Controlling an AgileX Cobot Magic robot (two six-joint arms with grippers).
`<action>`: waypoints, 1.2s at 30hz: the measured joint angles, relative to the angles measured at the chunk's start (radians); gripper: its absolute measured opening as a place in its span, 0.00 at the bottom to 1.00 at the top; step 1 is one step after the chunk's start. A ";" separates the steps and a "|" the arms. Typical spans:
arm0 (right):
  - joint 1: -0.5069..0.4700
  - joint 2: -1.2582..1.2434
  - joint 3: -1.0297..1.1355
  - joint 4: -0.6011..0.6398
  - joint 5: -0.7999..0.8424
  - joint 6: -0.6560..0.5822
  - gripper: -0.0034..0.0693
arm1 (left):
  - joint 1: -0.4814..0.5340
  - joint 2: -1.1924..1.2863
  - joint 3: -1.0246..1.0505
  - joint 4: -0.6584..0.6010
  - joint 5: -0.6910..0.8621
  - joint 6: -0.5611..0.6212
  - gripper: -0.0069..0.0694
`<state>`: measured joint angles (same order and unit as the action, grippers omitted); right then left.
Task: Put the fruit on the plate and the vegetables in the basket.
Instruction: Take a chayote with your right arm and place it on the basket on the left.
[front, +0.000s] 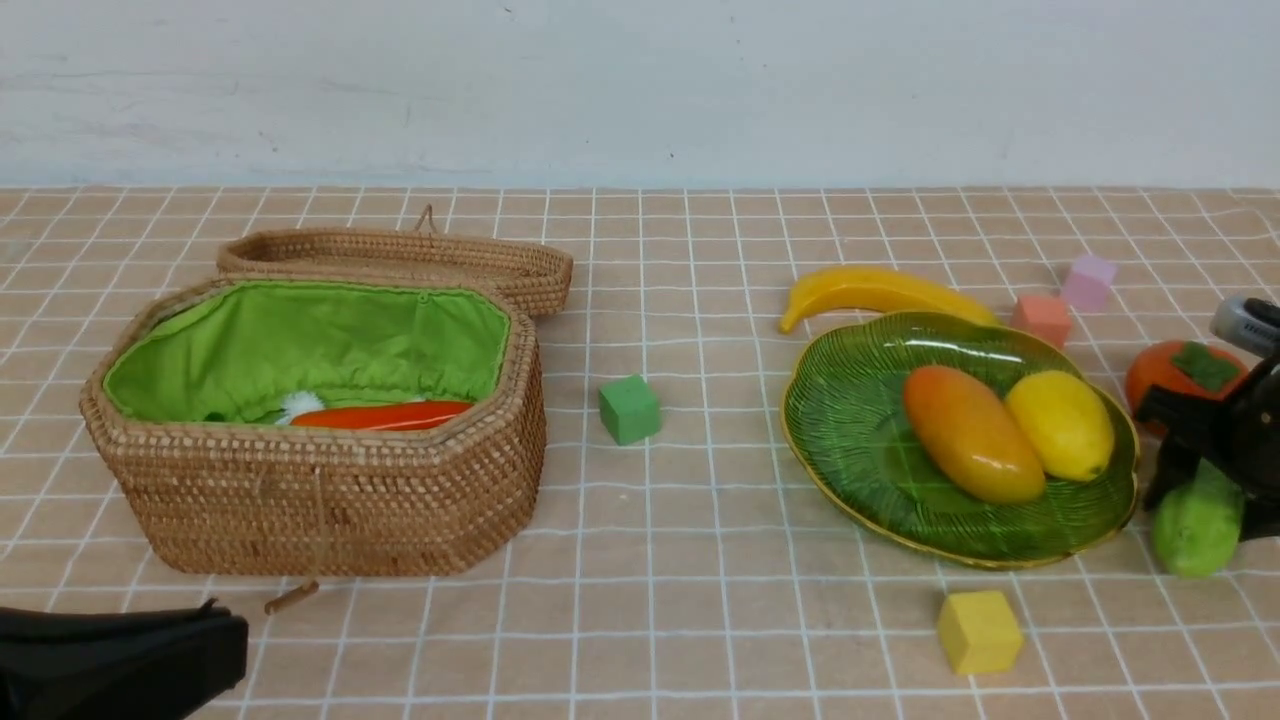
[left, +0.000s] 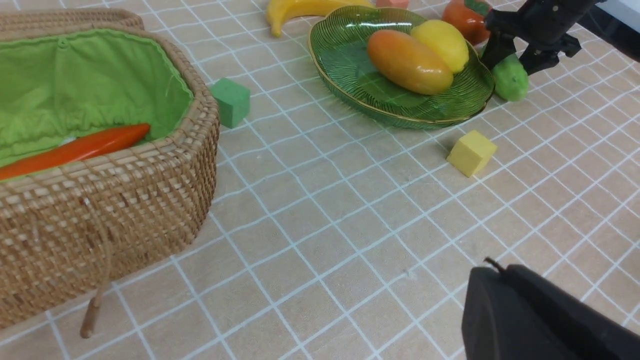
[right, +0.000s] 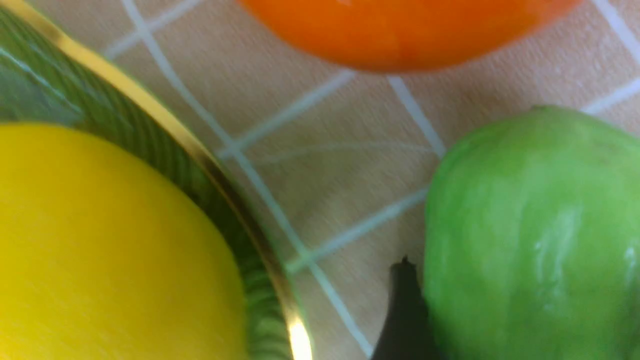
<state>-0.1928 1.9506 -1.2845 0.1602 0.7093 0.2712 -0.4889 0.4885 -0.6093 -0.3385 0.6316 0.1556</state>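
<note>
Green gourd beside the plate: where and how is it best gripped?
Probably around the middle of the green gourd, from above, with one finger on each long side. It lies on its side on the table, oblong and rounded, so the ends would likely slip. The plate is close on one side, so that finger should go down carefully between the two.

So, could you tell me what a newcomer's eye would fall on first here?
Probably the green glass plate on the right, with the mango and lemon on it. Next comes the big wicker basket on the left, the orange-red carrot bright against its green lining.
</note>
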 joint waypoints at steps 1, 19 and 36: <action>0.000 -0.004 -0.003 -0.008 0.020 -0.003 0.68 | 0.000 0.000 0.000 0.000 0.000 0.000 0.07; 0.695 -0.232 -0.408 0.444 0.169 -0.667 0.68 | 0.000 0.000 0.000 0.047 0.019 -0.102 0.08; 0.933 0.398 -1.138 0.451 -0.046 -0.787 0.68 | 0.000 0.000 0.000 0.262 0.118 -0.286 0.08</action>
<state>0.7407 2.3482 -2.4225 0.6111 0.6630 -0.5155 -0.4889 0.4885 -0.6093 -0.0770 0.7494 -0.1303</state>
